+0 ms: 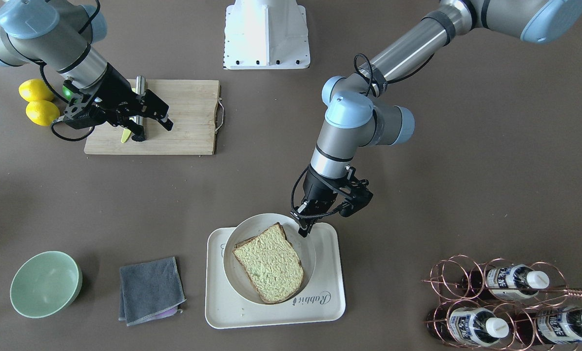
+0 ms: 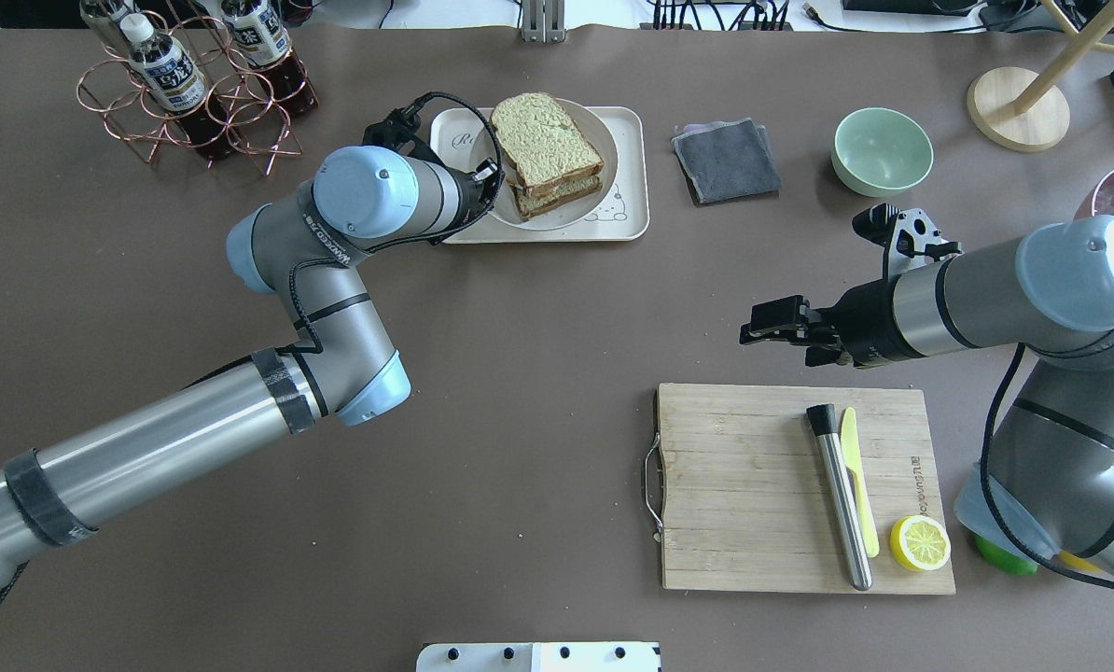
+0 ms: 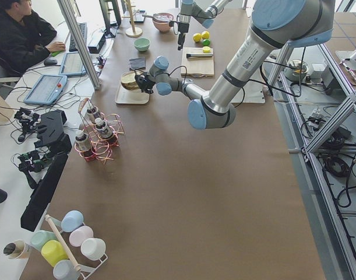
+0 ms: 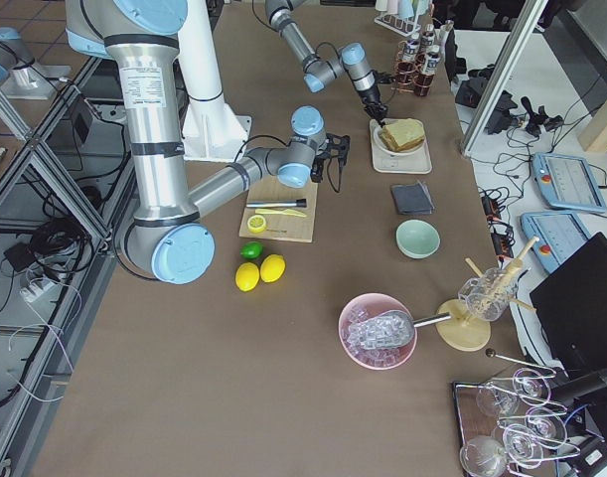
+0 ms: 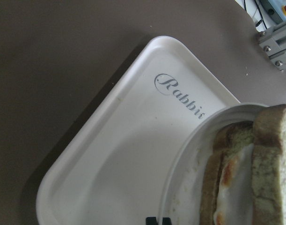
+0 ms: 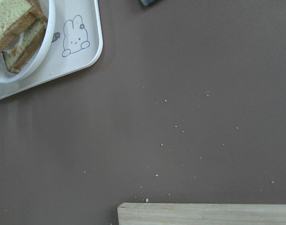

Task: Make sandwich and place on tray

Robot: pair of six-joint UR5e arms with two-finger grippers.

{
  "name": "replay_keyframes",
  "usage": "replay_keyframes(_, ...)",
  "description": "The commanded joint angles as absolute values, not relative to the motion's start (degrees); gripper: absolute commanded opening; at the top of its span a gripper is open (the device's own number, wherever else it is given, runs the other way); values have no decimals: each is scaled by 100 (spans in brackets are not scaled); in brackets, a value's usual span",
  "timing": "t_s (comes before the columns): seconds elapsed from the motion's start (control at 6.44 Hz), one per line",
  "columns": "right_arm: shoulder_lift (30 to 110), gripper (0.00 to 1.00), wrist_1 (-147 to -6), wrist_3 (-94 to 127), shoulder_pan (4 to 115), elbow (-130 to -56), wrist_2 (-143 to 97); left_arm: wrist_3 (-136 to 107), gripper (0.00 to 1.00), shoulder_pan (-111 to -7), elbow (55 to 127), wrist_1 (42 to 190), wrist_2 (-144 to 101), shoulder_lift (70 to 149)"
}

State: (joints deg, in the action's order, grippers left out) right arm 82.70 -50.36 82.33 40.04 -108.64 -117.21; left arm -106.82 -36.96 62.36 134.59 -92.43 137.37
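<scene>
The sandwich (image 1: pixel 269 263) is two greenish-tan bread slices with dark crusts, and white egg (image 5: pixel 231 187) shows between them. It lies on a round white plate (image 1: pixel 310 253) that is held just above the cream "Rabbit" tray (image 1: pixel 271 314). My left gripper (image 1: pixel 304 229) is at the plate's robot-side rim, its fingertips (image 5: pixel 152 220) closed narrowly at the rim. My right gripper (image 2: pixel 767 329) is open and empty, hovering above the table just beyond the far edge of the cutting board. The right wrist view shows the tray's corner (image 6: pixel 86 51) and the sandwich (image 6: pixel 16 33).
The wooden cutting board (image 2: pixel 753 485) carries a metal rod (image 2: pixel 837 495), a yellow knife (image 2: pixel 857 485) and a lemon half (image 2: pixel 919 543). A grey cloth (image 2: pixel 727 161) and a green bowl (image 2: pixel 882 149) lie right of the tray. A copper bottle rack (image 2: pixel 193 84) stands far left.
</scene>
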Motion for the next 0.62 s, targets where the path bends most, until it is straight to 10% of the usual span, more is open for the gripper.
replay_keyframes(0.0, 8244, 99, -5036, 8174, 4034, -10846, -11725, -10600, 0, -3700, 6135, 13535, -9246, 13755)
replay_keyframes(0.16, 8244, 99, -5036, 8174, 4043, -10854, -11725, -10591, 60, -3700, 6126, 13535, -9237, 13755)
replay_keyframes(0.47, 8244, 99, -5036, 8174, 4043, -10854, -11725, -10591, 72, -3779, 6256, 13535, -9298, 13755)
